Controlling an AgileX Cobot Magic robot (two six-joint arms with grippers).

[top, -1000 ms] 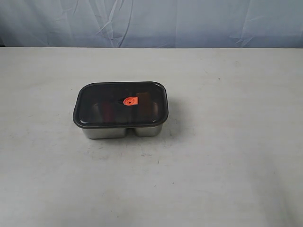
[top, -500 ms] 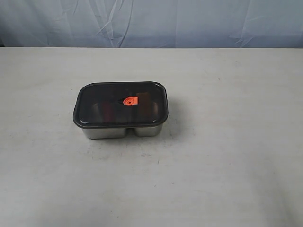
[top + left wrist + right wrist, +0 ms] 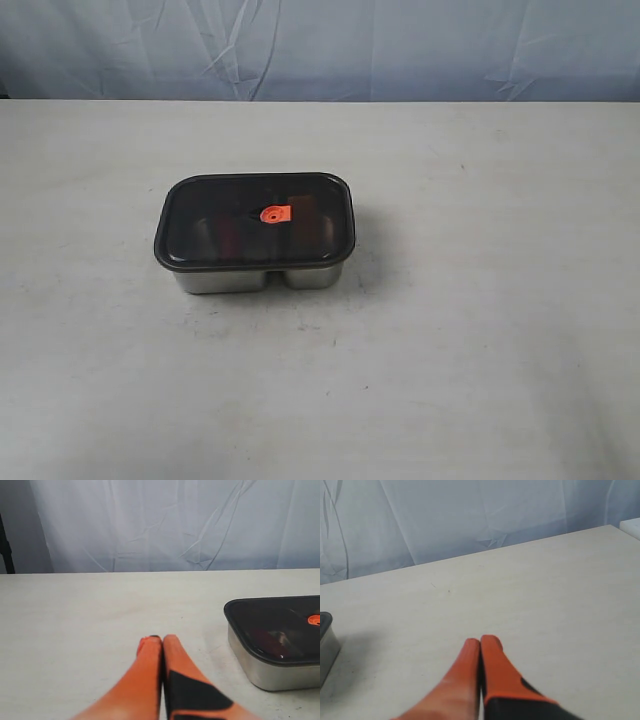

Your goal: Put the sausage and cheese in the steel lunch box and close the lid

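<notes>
The steel lunch box (image 3: pixel 255 278) stands left of the table's middle with the dark smoky lid (image 3: pixel 240 230) seated on it, orange tab (image 3: pixel 273 213) at its centre. A dim reddish shape under the lid (image 3: pixel 270 637) may be the sausage; the cheese is hidden. In the left wrist view my left gripper (image 3: pixel 161 639) is shut and empty, a short way from the lunch box (image 3: pixel 265 672). My right gripper (image 3: pixel 480 641) is shut and empty too, over bare table, with a corner of the lunch box (image 3: pixel 326 652) at that view's edge. Neither gripper shows in the exterior view.
The white table (image 3: pixel 480 330) runs back to a pale blue-white cloth backdrop (image 3: pixel 320 45). A white object's corner (image 3: pixel 632 526) shows at the table's far edge in the right wrist view.
</notes>
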